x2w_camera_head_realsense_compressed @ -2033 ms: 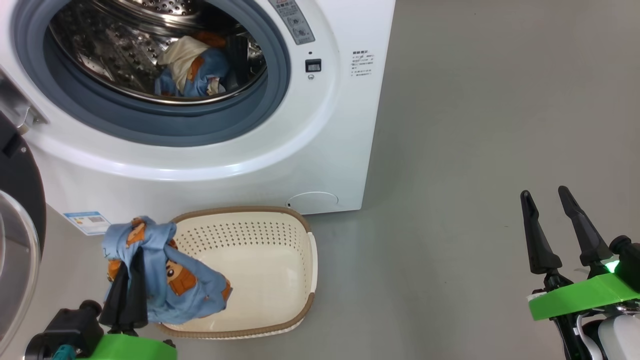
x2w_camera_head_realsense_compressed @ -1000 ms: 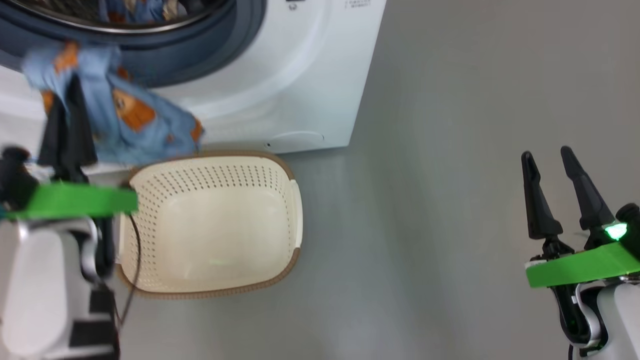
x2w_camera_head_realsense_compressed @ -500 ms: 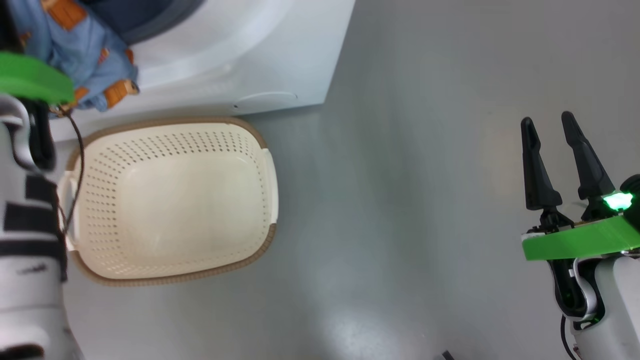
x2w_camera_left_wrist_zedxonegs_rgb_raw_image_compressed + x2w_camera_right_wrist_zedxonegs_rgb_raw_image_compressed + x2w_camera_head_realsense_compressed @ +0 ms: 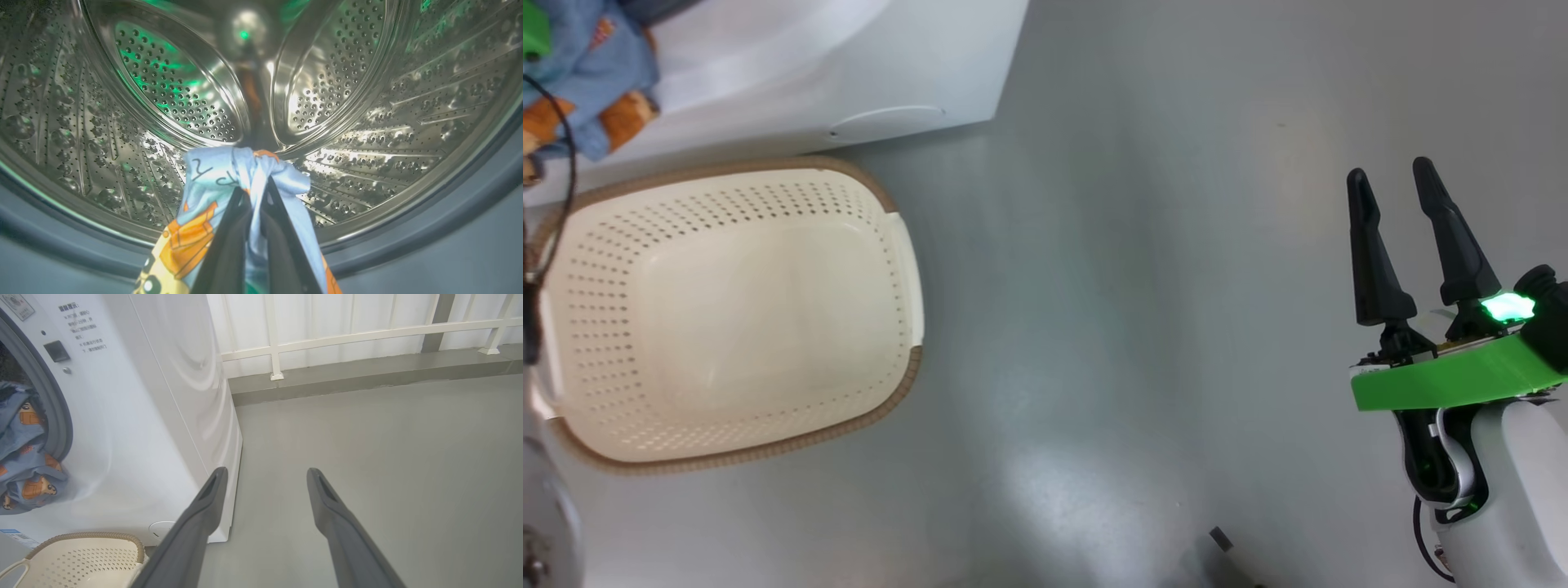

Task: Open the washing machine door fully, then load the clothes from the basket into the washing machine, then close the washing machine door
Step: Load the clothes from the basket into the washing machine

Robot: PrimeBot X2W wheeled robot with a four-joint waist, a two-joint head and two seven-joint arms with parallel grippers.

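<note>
Loading step: my left claw [image 4: 254, 190] pinches the clothes [image 4: 212, 171] at the steel drum [image 4: 367, 102] mouth, right claw [image 4: 1388, 170] gapes idle; next, reach deeper and release.

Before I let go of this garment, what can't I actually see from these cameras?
- Bottom of the drum: left wrist view, hidden behind the light-blue garment and the left gripper clamping it.
- How far the garment hangs outside the opening: cut by the head view's top-left corner and the right wrist view's left edge.
- Printed text on the washing machine: right wrist view, too small to read.
</note>
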